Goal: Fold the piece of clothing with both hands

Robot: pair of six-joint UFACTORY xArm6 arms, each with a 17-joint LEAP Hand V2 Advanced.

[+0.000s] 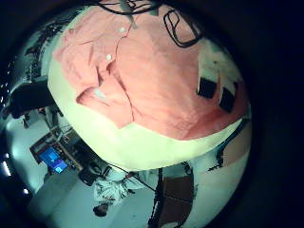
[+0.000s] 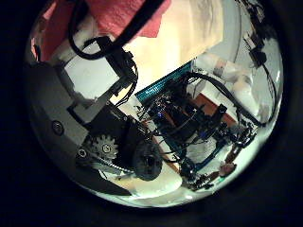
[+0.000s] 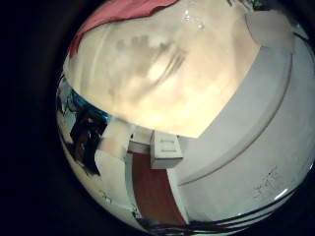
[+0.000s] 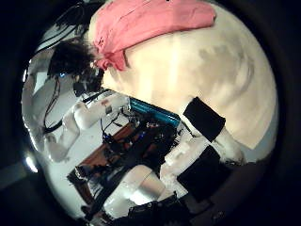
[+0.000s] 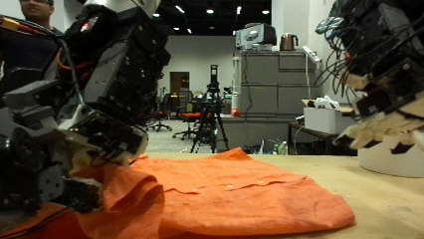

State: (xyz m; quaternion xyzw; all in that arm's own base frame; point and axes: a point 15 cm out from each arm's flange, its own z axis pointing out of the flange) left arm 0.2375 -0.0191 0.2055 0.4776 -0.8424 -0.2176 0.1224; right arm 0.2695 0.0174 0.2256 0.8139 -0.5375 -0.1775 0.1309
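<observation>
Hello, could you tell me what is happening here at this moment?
Two robot arms are set up to fold an orange shirt lying loosely spread on the table. The left hand hangs close over one end of the shirt; the right hand hangs above the table beside it. Neither holds the cloth, so folding has not visibly begun.

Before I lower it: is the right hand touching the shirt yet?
Apart. In the outside view the right hand hangs above the table, clear air between it and the orange shirt.
</observation>
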